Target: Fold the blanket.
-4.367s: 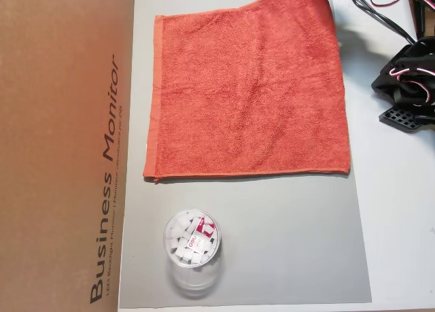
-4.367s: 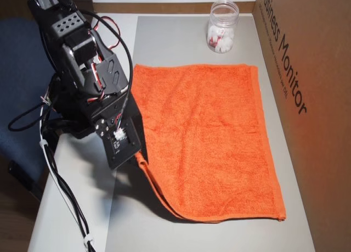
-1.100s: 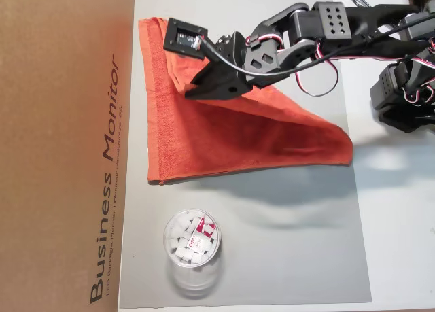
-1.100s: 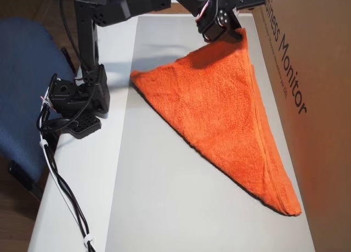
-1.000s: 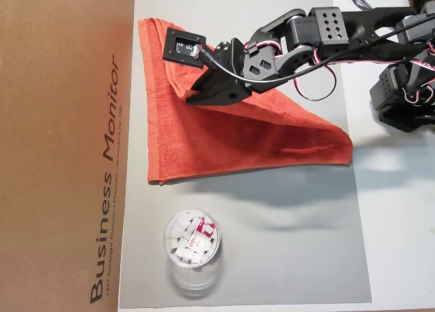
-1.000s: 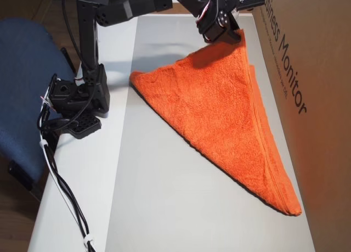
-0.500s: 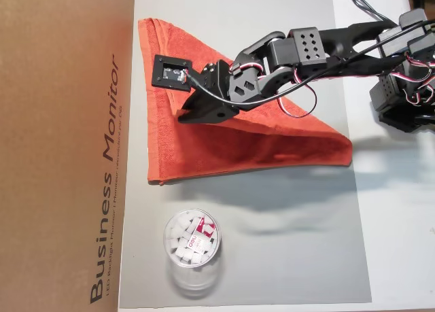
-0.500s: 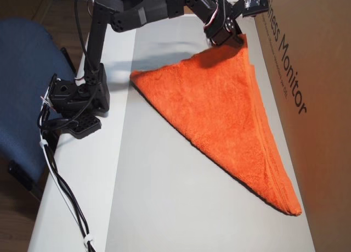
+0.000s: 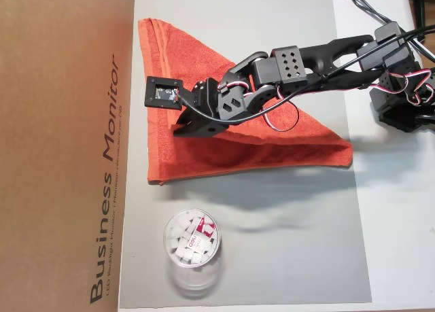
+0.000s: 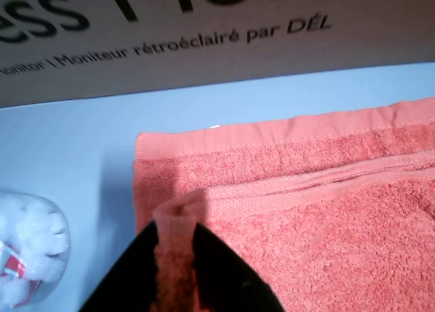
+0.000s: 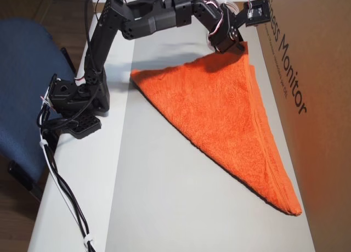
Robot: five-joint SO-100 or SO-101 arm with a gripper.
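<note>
We see the blanket lying on the grey mat, folded over on the diagonal into a rough triangle. In an overhead view its long straight side runs beside the cardboard box at the left, with a strip of mat between them, and its far point reaches the mat's right edge. In the other overhead view the triangle narrows toward the near right corner of the mat, close to the box.

The gripper is clamped on a corner of the blanket; in the wrist view the two dark fingers pinch a raised fold of cloth between them, just above the lower layer and its flat woven band. The arm stretches across the blanket from its base on the right and hides part of the cloth beneath it.

A clear jar of white pieces stands on the mat near the held corner, apart from the blanket; the wrist view shows it at the lower left. A blue chair sits beside the table, and cables trail from the arm's base.

Compared with half a second ago, the gripper has carried the corner nearer the jar, along the box side. Four seconds ago the blanket lay spread open, one corner already lifted by the gripper.
</note>
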